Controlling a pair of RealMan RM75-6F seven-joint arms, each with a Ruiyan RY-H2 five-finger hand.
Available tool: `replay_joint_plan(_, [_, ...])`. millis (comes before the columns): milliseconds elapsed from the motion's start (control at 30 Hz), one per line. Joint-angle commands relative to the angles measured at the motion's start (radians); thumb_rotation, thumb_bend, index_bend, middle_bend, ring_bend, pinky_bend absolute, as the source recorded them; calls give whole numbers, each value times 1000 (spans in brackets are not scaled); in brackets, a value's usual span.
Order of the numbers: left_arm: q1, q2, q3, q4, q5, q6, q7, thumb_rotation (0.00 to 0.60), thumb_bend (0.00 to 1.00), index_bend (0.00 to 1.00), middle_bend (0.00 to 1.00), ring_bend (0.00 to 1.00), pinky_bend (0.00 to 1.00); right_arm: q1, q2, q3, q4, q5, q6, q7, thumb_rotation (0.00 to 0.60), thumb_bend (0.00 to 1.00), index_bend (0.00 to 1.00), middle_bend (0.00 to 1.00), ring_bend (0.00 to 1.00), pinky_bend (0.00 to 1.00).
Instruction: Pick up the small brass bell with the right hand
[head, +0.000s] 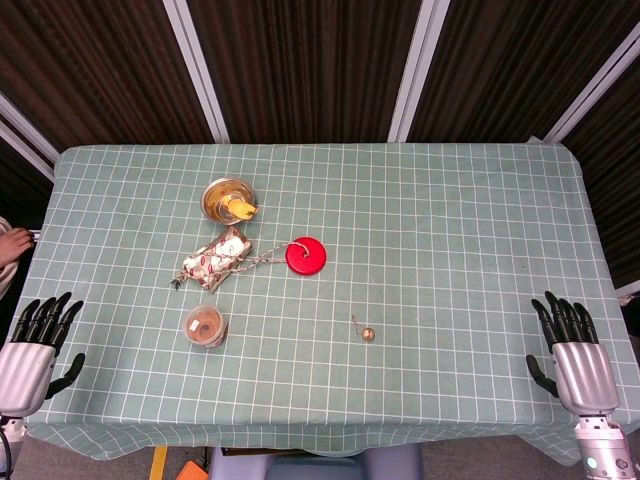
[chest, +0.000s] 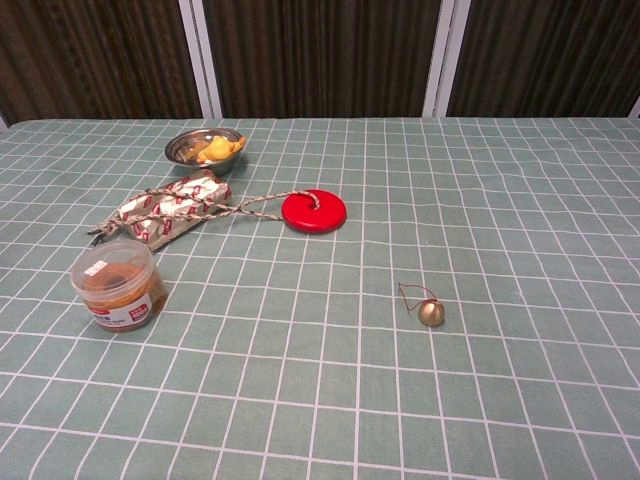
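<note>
Nearest the robot, the right robot hand (head: 578, 355) rested at the near right edge of the bench (head: 450, 210), fingers spread and holding nothing, and the left robot hand (head: 30, 350) sat likewise spread and empty at the near left edge; neither appeared in the chest view. A little farther in, the small brass bell (chest: 431, 313) lay alone on the green checked cloth, right of centre, with a thin wire loop (chest: 410, 293) trailing off its far left side, well apart from the right robot hand and from everything else. The reach had not begun, so the job was probably to carry the right robot hand inward and to the left, lower it over the bell and pinch the body between thumb and a fingertip, since so small and round a piece would likely roll or skid if nudged from one side. Coming down from above, with the fingers straddling it, looked safer than sweeping in low. To the left stood a lidded plastic tub (chest: 113, 283), beyond it a wrapped packet (chest: 172, 206) tied by cord to a red disc (chest: 314, 210), and farthest a metal bowl (chest: 205, 148) holding something yellow.
</note>
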Motion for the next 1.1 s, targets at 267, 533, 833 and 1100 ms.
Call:
replay_joint_plan(267, [-10,-2,1,1,-5,-23,-6,600,401,0,0,0,0,108,-60,2,51,-90,-114,39,600,436,0,0,0,0])
replay_joint_plan(533, [-5,6,10,-1,13,-6,-19,600,400,0,0,0,0,330,-217,60,114,-84,-388,3,600,445,267,0,0,0])
replay_joint_plan(833, [-1,18,10,2,8,-1,-48,600,400,0,0,0,0,451,-391,82,261,-37,-508,19,600,451,474,9,0,0])
replay_joint_plan(1100, [-2,19,10,2,5,-7,-52,600,401,0,0,0,0,482,-453,68,338,-13,-525,46,600,453,547,36,0,0])
